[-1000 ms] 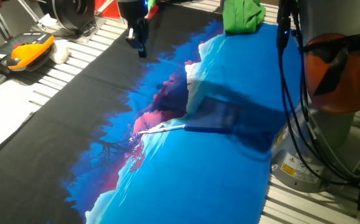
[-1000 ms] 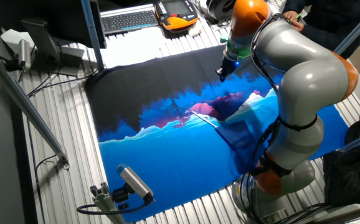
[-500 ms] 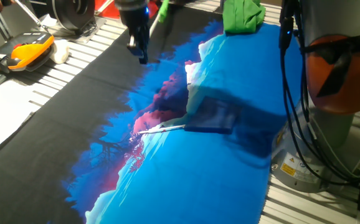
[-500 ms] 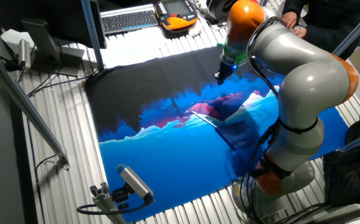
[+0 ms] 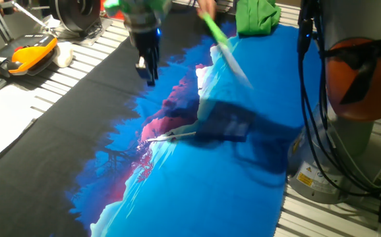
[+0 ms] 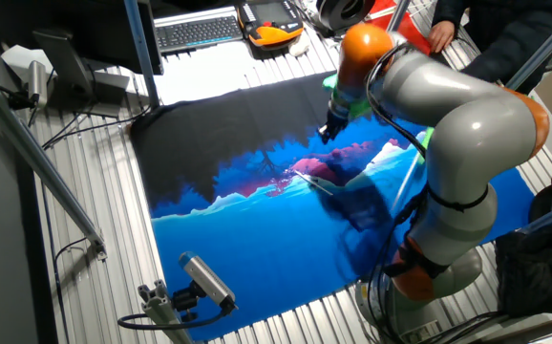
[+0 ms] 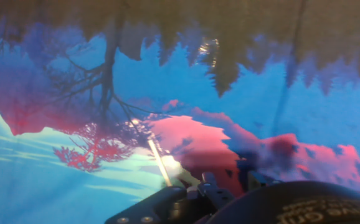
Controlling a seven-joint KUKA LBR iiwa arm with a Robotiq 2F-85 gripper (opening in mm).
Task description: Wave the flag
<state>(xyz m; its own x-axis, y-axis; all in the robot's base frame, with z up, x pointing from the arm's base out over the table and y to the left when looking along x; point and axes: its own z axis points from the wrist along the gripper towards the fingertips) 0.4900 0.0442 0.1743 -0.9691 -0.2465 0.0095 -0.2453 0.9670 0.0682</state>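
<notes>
I see gripper (image 5: 150, 71) above tablecloth (image 5: 197, 191), apart from flag (image 5: 225, 124) | flag lies flat, stick (image 5: 171, 135) leftward | grip state: can't tell

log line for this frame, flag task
phase: approach | gripper: above tablecloth, empty, jaw state unclear | flag: flat on tablecloth, stick ungrasped | gripper-flag: apart | wave: not yet begun

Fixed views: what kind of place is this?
Probably a robotics lab workbench. An orange-jointed robot arm stands at a slatted metal table; a teach pendant and a keyboard lie beside a printed tablecloth.
</notes>
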